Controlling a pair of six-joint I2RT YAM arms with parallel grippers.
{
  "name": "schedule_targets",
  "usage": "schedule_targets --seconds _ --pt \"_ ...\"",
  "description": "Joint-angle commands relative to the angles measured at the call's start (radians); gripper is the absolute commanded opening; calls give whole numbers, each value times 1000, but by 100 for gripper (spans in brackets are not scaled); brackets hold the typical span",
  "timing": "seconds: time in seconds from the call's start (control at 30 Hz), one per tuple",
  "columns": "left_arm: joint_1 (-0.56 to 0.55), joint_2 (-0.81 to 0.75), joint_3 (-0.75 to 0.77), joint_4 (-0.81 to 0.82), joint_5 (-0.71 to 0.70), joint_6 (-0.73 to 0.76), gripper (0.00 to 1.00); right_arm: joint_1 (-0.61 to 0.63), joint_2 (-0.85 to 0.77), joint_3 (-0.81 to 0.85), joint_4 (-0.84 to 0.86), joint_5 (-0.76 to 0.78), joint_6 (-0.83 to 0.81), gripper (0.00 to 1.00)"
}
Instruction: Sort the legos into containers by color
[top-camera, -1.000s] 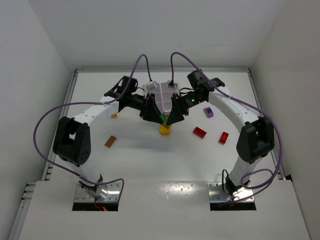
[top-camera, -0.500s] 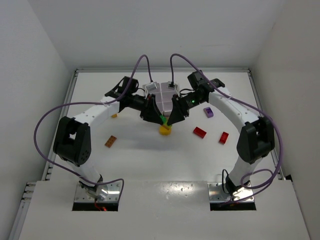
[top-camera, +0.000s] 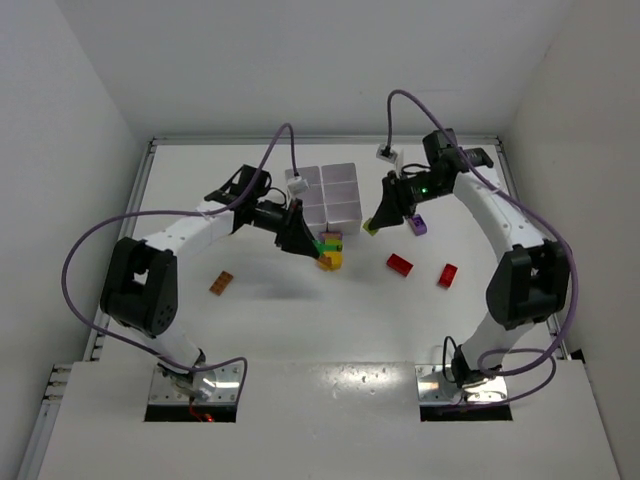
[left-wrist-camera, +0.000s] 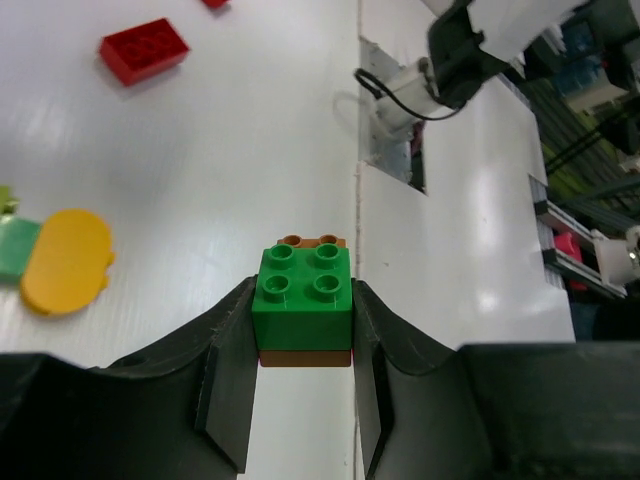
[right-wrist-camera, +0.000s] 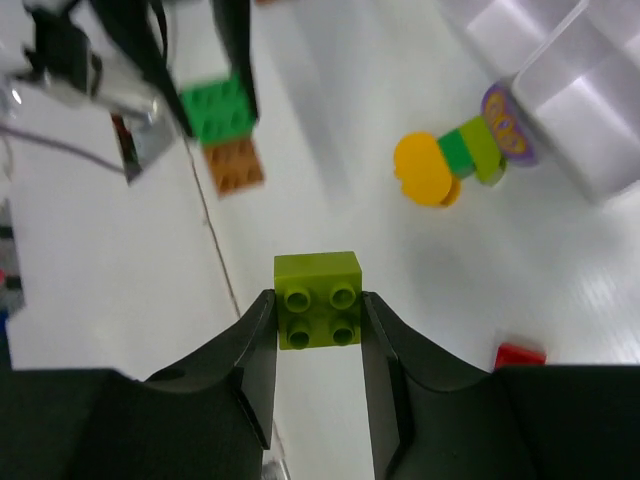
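Note:
My left gripper (left-wrist-camera: 302, 335) is shut on a green brick (left-wrist-camera: 302, 295) that has a brown brick (left-wrist-camera: 305, 357) stuck under it. From above, this gripper (top-camera: 314, 242) hangs just left of a clump (top-camera: 331, 256) of yellow, green, lime and purple legos lying in front of the white tray (top-camera: 332, 178). My right gripper (right-wrist-camera: 318, 325) is shut on a lime brick (right-wrist-camera: 318, 298) and is raised to the right of the tray (right-wrist-camera: 575, 95), where the top view shows it (top-camera: 371, 227). The clump (right-wrist-camera: 462, 155) lies apart from both grippers.
Two red bricks (top-camera: 400, 264) (top-camera: 447, 275) and a purple brick (top-camera: 417, 224) lie on the right of the table. An orange brick (top-camera: 221, 283) lies on the left. Purple cables arch over both arms.
My right gripper has shut on the lime brick and pulled to the right, away from the clump. The tray is now uncovered. The left gripper keeps its hold, barely shifted.

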Motion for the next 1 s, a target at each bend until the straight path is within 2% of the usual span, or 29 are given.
schedule_targets --seconds 0.0,0.03,0.17,0.3,0.5,0.67,0.97 --pt "60 -66 -1 10 -36 48 0 63 -82 -54 -220 97 -330 0" --pt "71 -66 -1 10 -37 48 0 63 -94 -92 -274 130 -381 0" --pt "123 -66 9 10 -78 39 0 72 -175 -335 -296 321 -548 0" --pt "155 -66 27 19 -116 39 0 92 -252 -451 -231 483 -558 0" --pt "165 -56 49 28 -147 28 0 120 -271 -576 -92 721 -489 0" --pt "165 -46 58 28 -156 28 0 185 -271 -619 -52 784 -489 0" --pt "165 -26 76 38 -165 28 0 279 -124 -599 36 763 -454 0"
